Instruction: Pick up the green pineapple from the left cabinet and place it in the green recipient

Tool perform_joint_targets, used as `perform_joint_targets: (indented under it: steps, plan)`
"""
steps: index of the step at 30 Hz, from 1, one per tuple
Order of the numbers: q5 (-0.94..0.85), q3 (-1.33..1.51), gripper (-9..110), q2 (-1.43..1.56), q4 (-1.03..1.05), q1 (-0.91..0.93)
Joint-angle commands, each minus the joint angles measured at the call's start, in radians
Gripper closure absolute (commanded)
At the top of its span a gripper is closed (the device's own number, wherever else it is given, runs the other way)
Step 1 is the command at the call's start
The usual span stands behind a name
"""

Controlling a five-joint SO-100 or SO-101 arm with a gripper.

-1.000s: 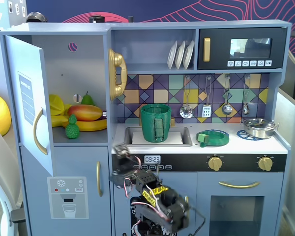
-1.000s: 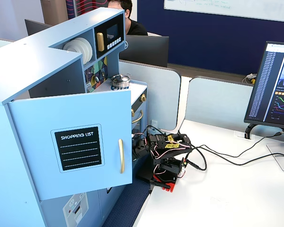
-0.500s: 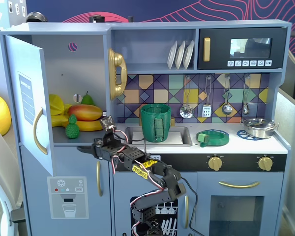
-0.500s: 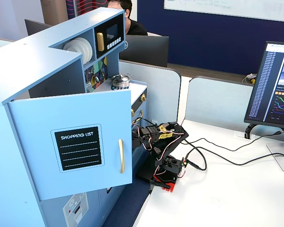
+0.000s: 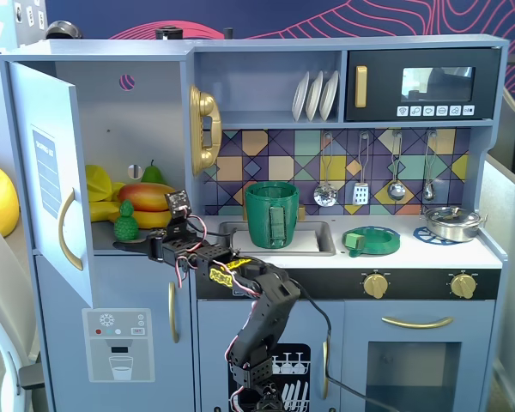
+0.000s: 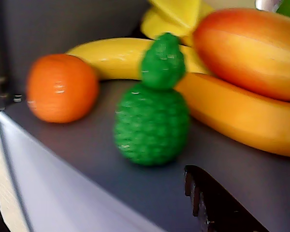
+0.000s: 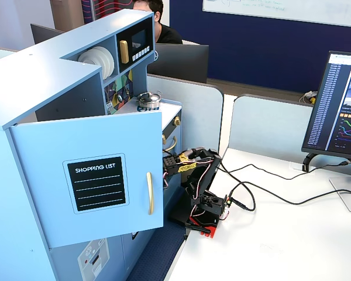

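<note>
The green pineapple (image 5: 125, 221) stands upright at the front of the open left cabinet's shelf (image 5: 107, 234), in front of a mango and bananas. In the wrist view the pineapple (image 6: 152, 121) is centred and close. My gripper (image 5: 146, 245) is at the shelf's front edge, just right of and below the pineapple, not touching it. In the wrist view the gripper (image 6: 92, 193) is open and empty: one black finger (image 6: 217, 203) shows at lower right, the other at the lower left edge. The green recipient (image 5: 271, 215) stands in the sink, right of the cabinet.
The cabinet door (image 5: 56, 189) is swung open at left; in a fixed view it (image 7: 96, 175) hides the gripper. On the shelf lie an orange (image 6: 62, 87), bananas (image 6: 241, 121), a mango (image 6: 251, 48) and a pear (image 5: 153, 174). A flat green dish (image 5: 372, 240) lies on the counter.
</note>
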Motion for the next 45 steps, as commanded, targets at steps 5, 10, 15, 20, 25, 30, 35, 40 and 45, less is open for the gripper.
perform_joint_targets:
  steps: [5, 10, 15, 20, 25, 30, 35, 40, 45]
  plan:
    - [0.012, -0.232, 55, -0.156, -0.035, 0.025]
    - [0.009, -0.285, 55, -0.204, -0.021, 0.005]
    - [0.006, -0.37, 55, -0.273, -0.011, -0.002]
    - [0.009, -0.44, 56, -0.337, 0.009, -0.008]
    - [0.011, -0.5, 56, -0.393, 0.021, -0.012]
    - [0.009, -0.606, 57, -0.471, 0.043, -0.006]
    - [0.003, -0.68, 59, -0.532, 0.063, -0.006]
    - [-0.074, -0.735, 96, -0.575, 0.114, -0.003]
    - [-0.061, -0.775, 102, -0.58, 0.138, 0.0]
